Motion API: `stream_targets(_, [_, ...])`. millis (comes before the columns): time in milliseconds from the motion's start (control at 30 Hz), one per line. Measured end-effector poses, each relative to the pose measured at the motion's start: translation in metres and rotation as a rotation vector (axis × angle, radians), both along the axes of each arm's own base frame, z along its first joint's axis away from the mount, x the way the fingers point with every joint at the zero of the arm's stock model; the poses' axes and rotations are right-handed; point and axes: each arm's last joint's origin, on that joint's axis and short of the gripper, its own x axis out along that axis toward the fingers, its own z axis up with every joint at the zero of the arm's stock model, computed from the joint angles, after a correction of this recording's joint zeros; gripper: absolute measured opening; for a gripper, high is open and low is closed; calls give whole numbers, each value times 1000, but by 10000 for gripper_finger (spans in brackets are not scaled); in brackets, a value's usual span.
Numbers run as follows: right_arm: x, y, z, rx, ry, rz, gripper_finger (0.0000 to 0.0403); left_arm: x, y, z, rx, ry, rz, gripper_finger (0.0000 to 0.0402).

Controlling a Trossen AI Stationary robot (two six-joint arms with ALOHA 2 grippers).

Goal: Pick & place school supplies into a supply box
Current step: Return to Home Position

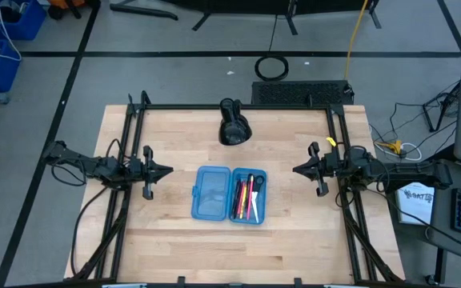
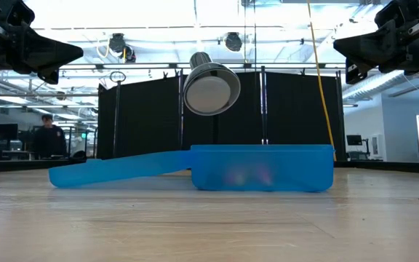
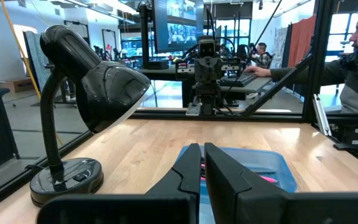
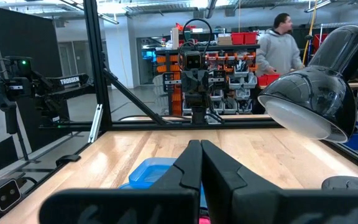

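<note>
The supply box [image 1: 229, 194] lies open in the middle of the counter [image 1: 310, 248], a little nearer the near edge than the far one, with its two halves side by side. The half toward the counter's left edge looks bare. The half toward the right edge holds the school supplies [image 1: 247, 197]: thin pens and pencils lying lengthwise together, with red, pink, yellow and black among them. Scissors can be made out there. In the low view the deeper half [image 2: 262, 169] stands on the wood and the other half slopes down flat beside it.

The left tool [image 1: 165, 170] hangs above the counter between the box and the left edge, well apart from the box, its fingers [image 3: 188, 163] closed together on nothing. The right tool [image 1: 298, 170] hangs on the opposite side, between the box and the right edge, its fingers [image 4: 190, 160] likewise pressed together and empty.

A black desk lamp [image 1: 233, 124] stands at the middle of the far edge.
</note>
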Motion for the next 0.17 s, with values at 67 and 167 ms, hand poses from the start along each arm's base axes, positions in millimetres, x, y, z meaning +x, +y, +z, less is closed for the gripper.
stream_targets(67, [0, 0, 0, 0, 0, 0, 0, 0, 0, 0, 0, 0, 0, 26])
stream_targets(167, [0, 0, 0, 0, 0, 0, 0, 0, 0, 0, 0, 0, 0, 26])
